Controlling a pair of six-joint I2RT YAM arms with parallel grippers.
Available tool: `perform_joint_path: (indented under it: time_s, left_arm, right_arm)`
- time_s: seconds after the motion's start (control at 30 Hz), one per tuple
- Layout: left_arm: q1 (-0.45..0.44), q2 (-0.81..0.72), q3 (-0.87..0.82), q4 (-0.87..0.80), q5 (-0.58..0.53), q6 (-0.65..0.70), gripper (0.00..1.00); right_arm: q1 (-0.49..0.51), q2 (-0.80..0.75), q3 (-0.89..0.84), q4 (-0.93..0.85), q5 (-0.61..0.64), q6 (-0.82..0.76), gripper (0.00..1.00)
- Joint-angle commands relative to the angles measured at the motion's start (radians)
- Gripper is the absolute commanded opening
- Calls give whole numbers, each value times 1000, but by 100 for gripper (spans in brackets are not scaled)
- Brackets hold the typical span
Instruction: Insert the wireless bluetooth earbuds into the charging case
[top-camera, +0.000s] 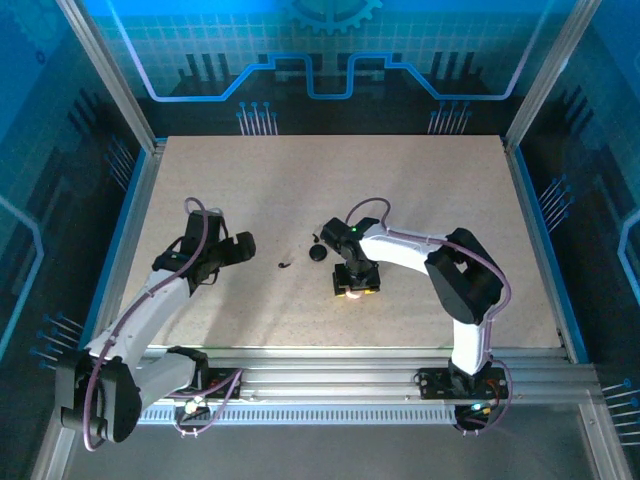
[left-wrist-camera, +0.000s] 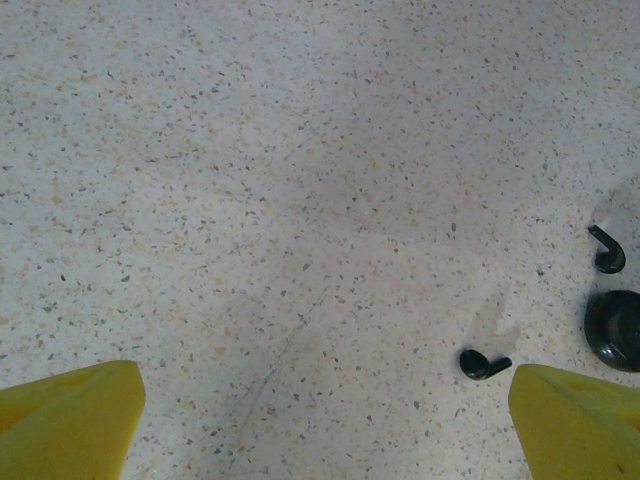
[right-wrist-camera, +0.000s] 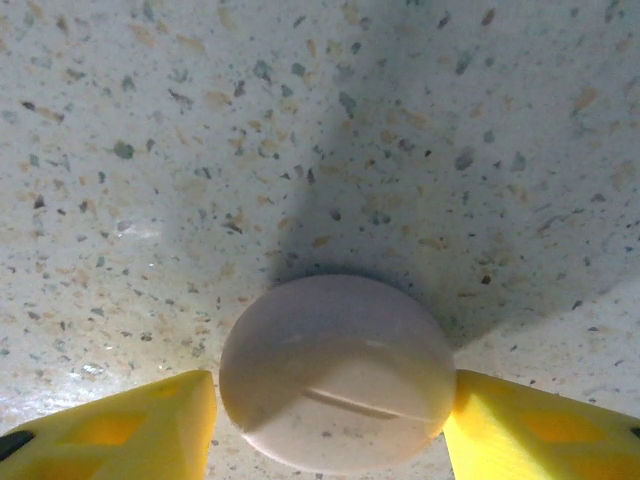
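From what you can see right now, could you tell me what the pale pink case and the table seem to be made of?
The pale pink case looks like smooth satin plastic: soft highlights, a thin seam. The table looks like speckled laminate or composite, pale with dark and tan flecks.

Speckled desk (top-camera: 300, 190), small things near the middle.
A black earbud (left-wrist-camera: 484, 364) lies near a round black case (left-wrist-camera: 615, 330), a second earbud (left-wrist-camera: 606, 250) just above it; a pale pink case (right-wrist-camera: 337, 370) sits between my right gripper's fingers.
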Motion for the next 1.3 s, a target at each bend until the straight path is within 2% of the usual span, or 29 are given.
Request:
perform_joint_path:
  time_s: [0.0, 0.37, 0.6, 0.8, 1.07, 1.27]
  left_arm:
    - [-5, -1, 8, -24, 32, 6, 95]
    - [-5, -1, -8, -16, 40, 36, 94]
    - [-7, -60, -62, 80, 135, 55, 92]
    - [-24, -126, -111, 199, 260, 77, 86]
    - [-182, -148, -156, 302, 215, 113, 81]
    - [-271, -202, -269, 538, 264, 153, 73]
  right_arm:
    - [8, 26, 28, -1, 31, -13, 61]
    - [4, 11, 8, 37, 56, -6, 49]
    - [15, -118, -60, 156, 50, 38, 48]
    - [-32, -263, -165, 343, -67, 89, 48]
    - [-51, -419, -229, 465, -117, 109, 48]
    - [-57, -517, -279, 553, -152, 142, 48]
